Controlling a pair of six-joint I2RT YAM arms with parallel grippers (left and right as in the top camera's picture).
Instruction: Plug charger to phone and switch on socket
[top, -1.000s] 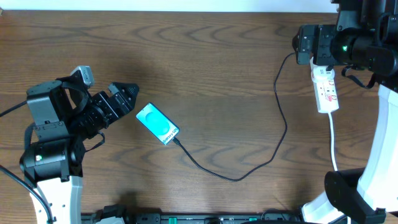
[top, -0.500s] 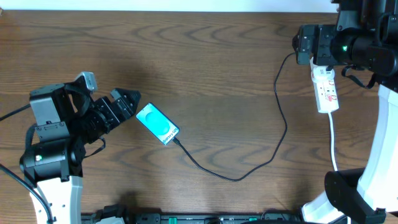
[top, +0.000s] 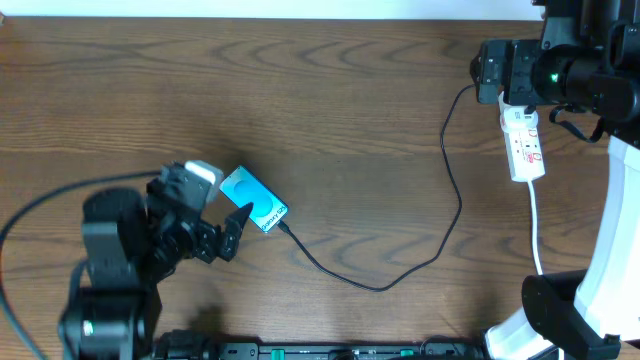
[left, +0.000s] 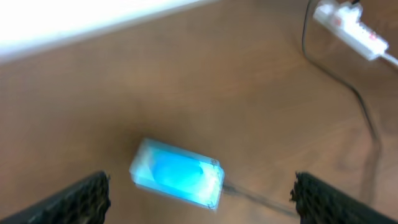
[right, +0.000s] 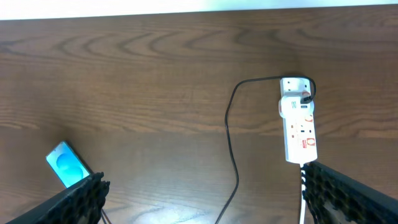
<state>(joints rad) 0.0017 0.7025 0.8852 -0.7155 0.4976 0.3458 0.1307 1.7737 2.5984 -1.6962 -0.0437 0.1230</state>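
The phone (top: 252, 198) lies face up, left of the table's centre, its cyan screen lit. It also shows blurred in the left wrist view (left: 177, 179) and in the right wrist view (right: 68, 165). The black charger cable (top: 380, 287) meets the phone's lower right end, loops across the table and rises to the white socket strip (top: 526, 146). My left gripper (top: 228, 232) is open and empty, just front-left of the phone; its fingers (left: 202, 202) are still high above the table. My right gripper (top: 488, 68) is open and empty, high beside the strip's far end (right: 298, 121).
The strip's white cord (top: 536, 235) runs toward the front right, past the right arm's base. The table's far edge meets a white wall (left: 74, 25). The brown wooden tabletop (top: 330, 110) holds nothing else.
My left arm has swung toward the front and right, bringing its open gripper from left of the phone to its front-left side. Phone, cable, strip and right arm have not moved.
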